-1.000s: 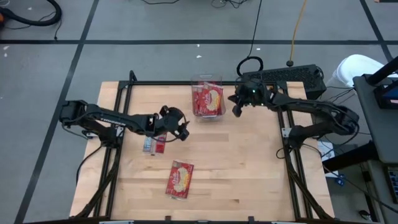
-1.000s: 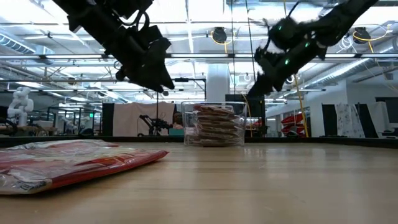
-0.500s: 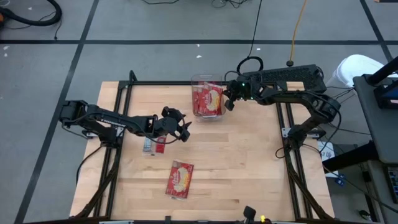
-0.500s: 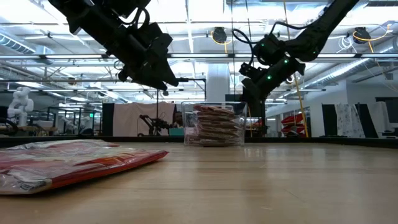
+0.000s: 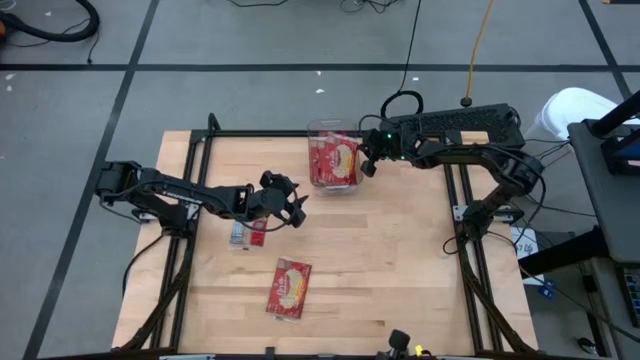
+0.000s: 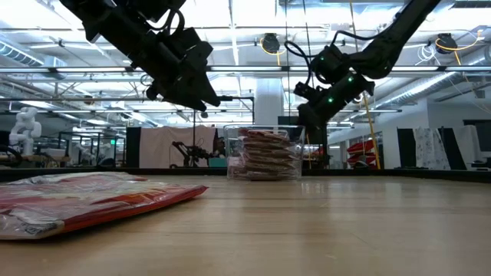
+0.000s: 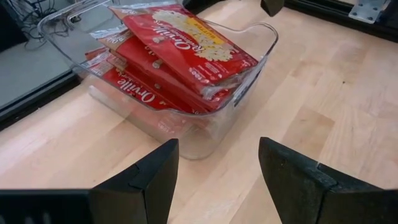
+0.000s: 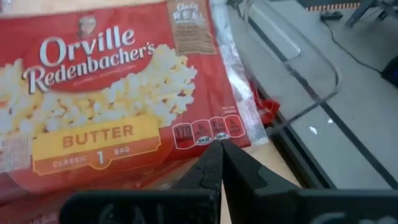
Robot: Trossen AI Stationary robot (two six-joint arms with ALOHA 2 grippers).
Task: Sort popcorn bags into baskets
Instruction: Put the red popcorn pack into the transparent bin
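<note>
Fingers of the right gripper (image 8: 219,163) are pinched together, empty, over the bin's (image 5: 317,130) stacked popcorn bags (image 7: 180,43). Left gripper (image 7: 214,165) gapes wide. Loose bag (image 5: 289,287) on worktop (image 5: 400,260): likely light, floppy, slick; grip an edge seam.

Bright overhead lighting, soft shadows, blurred foreground

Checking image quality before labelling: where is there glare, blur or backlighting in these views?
Low view: bright ceiling lights backlight both arms into silhouettes, and the near popcorn bag is soft. Right wrist view: the bin rim is blurred and the floor has a glare spot. High view: even light, faint shadows.
</note>
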